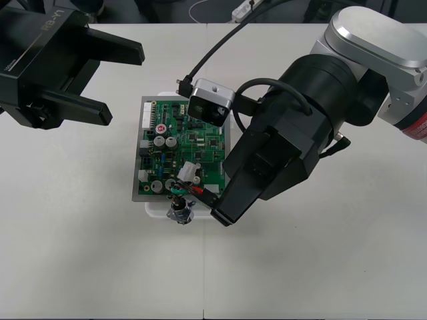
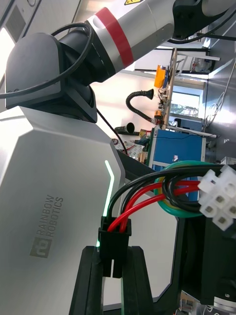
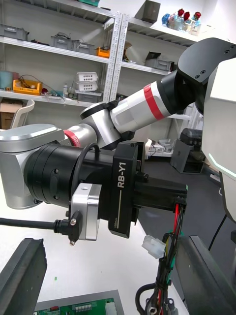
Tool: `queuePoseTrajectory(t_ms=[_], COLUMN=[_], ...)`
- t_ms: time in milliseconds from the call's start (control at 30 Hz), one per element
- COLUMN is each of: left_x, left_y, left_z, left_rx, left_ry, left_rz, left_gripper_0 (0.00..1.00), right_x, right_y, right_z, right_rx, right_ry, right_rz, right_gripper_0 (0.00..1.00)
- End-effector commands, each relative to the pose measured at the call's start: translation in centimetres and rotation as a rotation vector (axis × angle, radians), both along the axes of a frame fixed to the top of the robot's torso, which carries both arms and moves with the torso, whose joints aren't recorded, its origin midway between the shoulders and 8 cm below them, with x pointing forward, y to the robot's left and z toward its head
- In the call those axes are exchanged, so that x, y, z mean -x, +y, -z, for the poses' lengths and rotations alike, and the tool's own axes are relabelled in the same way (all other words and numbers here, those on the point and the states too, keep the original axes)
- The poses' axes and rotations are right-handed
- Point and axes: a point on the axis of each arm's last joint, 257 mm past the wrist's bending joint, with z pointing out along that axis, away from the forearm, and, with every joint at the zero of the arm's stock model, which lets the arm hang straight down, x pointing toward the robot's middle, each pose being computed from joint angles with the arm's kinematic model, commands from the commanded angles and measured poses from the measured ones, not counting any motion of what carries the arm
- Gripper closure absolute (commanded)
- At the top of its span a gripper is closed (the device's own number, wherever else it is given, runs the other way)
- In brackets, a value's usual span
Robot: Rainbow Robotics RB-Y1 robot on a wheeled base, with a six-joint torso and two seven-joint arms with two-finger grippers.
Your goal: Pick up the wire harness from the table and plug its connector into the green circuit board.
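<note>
The green circuit board (image 1: 183, 143) lies on its white base (image 1: 152, 208) at the table's middle. My right gripper (image 1: 212, 202) hangs over the board's near right corner, shut on the harness's black plug (image 2: 115, 246), which stands between its fingers (image 2: 91, 283). Red and black wires (image 2: 147, 194) loop from the plug through a green ring, past a white connector (image 2: 219, 197). The wires (image 1: 187, 190) trail to the round metal socket (image 1: 180, 212), which hangs in the air above the base's near edge. My left gripper (image 1: 127, 84) is open at the far left, beside the board. In the left wrist view its fingers (image 3: 22, 275) stand wide apart and the other gripper (image 3: 157, 192) holds the wires (image 3: 176, 219).
The right arm's camera (image 1: 210, 101) sits over the board's far right part. Bare table (image 1: 300, 267) stretches near and to both sides. A cable and power strip (image 1: 243, 10) lie on the dark floor beyond the far edge.
</note>
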Motion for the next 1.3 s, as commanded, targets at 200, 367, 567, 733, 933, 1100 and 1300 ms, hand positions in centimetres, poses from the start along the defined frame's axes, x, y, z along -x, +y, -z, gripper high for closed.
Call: queuePoseTrajectory(t_ms=[200,367,567,733,933,1100,1300], left_x=[1.2,1.3,1.3,1.6,2.4,3.0,3.8], left_y=[1.2,1.3,1.3,1.2,1.1,1.1,1.2], left_z=[-0.6,-0.6,-0.5,-0.5,0.0,0.4,1.0], left_rx=[-0.033,-0.034,-0.035,-0.041,-0.050,-0.062,-0.078], left_ry=[-0.057,-0.060,-0.061,-0.070,-0.075,-0.079,-0.077], left_rz=[0.020,0.020,0.019,0.027,0.039,0.047,0.056], left_gripper_0=[0.24,0.24,0.24,0.24,0.23,0.24,0.24], right_x=[0.8,0.8,0.9,0.9,0.9,1.0,1.0], right_y=[-0.4,-0.5,-0.5,-0.5,-0.5,-0.5,-0.5], right_z=[-1.1,-1.0,-1.0,-1.0,-1.0,-1.0,-1.1], right_rx=[0.008,0.010,0.009,0.009,0.009,0.008,0.008], right_ry=[-0.052,-0.051,-0.053,-0.054,-0.054,-0.053,-0.055], right_rz=[-0.038,-0.037,-0.039,-0.040,-0.040,-0.043,-0.042], right_gripper_0=[1.00,1.00,1.00,1.00,1.00,1.00,1.00])
